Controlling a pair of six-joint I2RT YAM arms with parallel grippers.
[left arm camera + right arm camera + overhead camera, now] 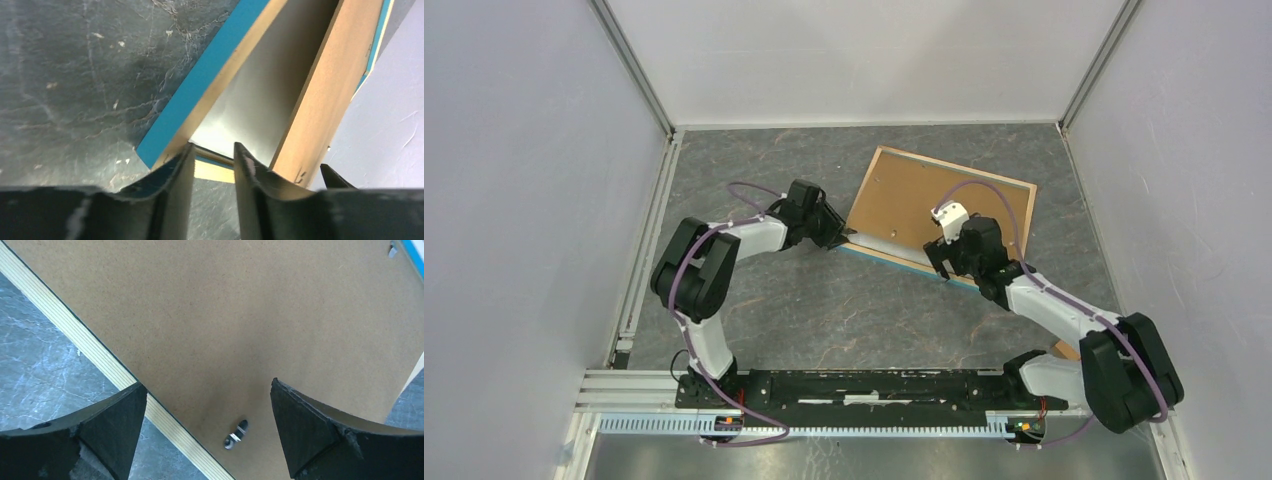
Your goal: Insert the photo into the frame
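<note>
Right gripper (207, 385) hangs wide open over the backing board (240, 315) not yet seated in the face-down frame (100, 360), upper centre of the top view; left gripper (214, 147), jaws slightly parted, sits at its left corner; photo hidden, presumably already inside, so little seems left.

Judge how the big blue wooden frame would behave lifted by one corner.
Probably stiff: the thin blue and wood rectangular frame shows straight edges. Wide and flat, it may tip from a corner grip. Its brown backing board might slide out when tilted.
</note>
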